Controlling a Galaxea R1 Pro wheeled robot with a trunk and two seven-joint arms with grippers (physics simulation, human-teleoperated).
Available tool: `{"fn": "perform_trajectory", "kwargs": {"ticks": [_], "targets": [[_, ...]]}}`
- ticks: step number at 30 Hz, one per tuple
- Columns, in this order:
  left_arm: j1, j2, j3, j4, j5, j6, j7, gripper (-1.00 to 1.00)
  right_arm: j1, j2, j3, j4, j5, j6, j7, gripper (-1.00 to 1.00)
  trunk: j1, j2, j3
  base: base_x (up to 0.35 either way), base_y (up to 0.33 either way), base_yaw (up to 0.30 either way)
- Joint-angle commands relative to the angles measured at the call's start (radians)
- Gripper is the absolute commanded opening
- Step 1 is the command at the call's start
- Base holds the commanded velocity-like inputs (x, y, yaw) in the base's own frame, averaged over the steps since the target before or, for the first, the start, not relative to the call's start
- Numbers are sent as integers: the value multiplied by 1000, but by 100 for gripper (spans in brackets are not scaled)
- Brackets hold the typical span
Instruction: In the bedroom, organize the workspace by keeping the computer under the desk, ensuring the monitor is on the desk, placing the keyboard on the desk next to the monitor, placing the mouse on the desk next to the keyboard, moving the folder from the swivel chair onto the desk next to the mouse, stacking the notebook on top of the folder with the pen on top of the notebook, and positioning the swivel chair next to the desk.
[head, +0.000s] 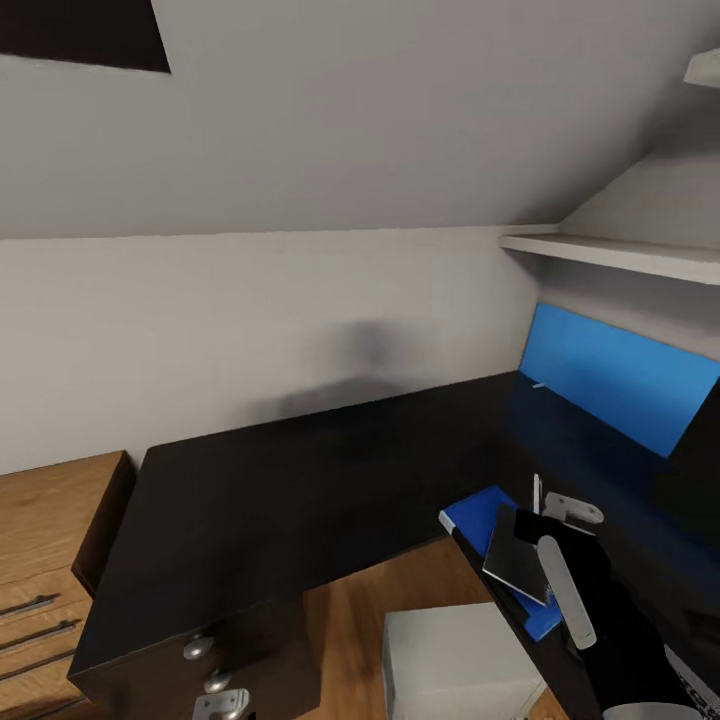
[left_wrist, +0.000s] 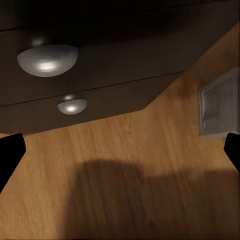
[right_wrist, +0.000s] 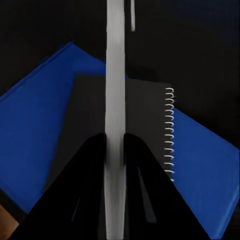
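Right pincer (right_wrist: 115, 150) tight on pen (right_wrist: 115, 75) — above notebook (right_wrist: 145, 110) (on folder (right_wrist: 35, 120)).

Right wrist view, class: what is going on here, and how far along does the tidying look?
The right gripper is shut on a pale pen, held above the notebook. The notebook lies on the blue folder, which sits on the black desk. In the head view the grey computer stands on the floor by the desk. The left gripper hangs open near the drawer knobs. The pen is not yet set down.
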Motion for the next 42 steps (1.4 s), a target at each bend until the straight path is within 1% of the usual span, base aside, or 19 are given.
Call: {"fn": "perform_trajectory", "kwargs": {"ticks": [1, 6, 15, 17, 20, 25, 35, 36, 38, 40, 42], "targets": [[0, 0, 8, -2, -5, -2, -7, 100, -1, 0, 1, 3, -12, 1, -9, -100, 0, -1, -1, 0, 0, -269], [0, 1, 9, -2, -5, -2, -7, 100, -1, 0, 1, 26, -12, 0, -7, -100, 0, -1, -1, 0, 0, -218], [0, 1, 9, -2, -5, -2, -7, 100, -1, 0, 4, 80, -13, -7, 4, -100, 0, -1, -1, 0, 0, -35], [0, 1, 9, -2, -5, -2, -7, 100, -1, 0, 4, 85, -13, -8, 14, -100, 0, -1, -1, 0, 0, -5], [0, 1, 9, -2, -5, -2, -7, 100, -1, 0, 5, 92, -11, -9, 58, -100, 0, -1, -1, 0, 0, -2], [0, 1, 9, -2, -5, -2, -7, 100, -1, 0, 5, 95, -7, -10, 113, -100, 0, -1, -1, 0, 0, 0], [0, 1, 9, -2, -5, -2, -7, 100, -1, 0, 6, 98, -5, -11, 134, -100, 0, -1, -1, 0, 0, 0], [5, -5, 14, -2, -6, -1, -9, 100, 5, 5, 0, 99, 2, -17, 128, -100, 0, -1, -1, 0, 0, 0], [17, -16, 13, -2, -6, -2, -7, 100, 12, 17, -8, 99, 3, -23, 133, -100, 0, -1, -1, 0, 0, 0], [28, -28, 13, -2, -6, -2, -7, 100, 12, 28, -6, 99, 2, -22, 134, -100, 0, -1, -1, 0, 0, 0], [39, -39, 12, -2, -6, -2, -6, 100, 13, 30, -3, 98, 2, -21, 136, -100, 0, -1, -1, 0, 0, 0]]}}
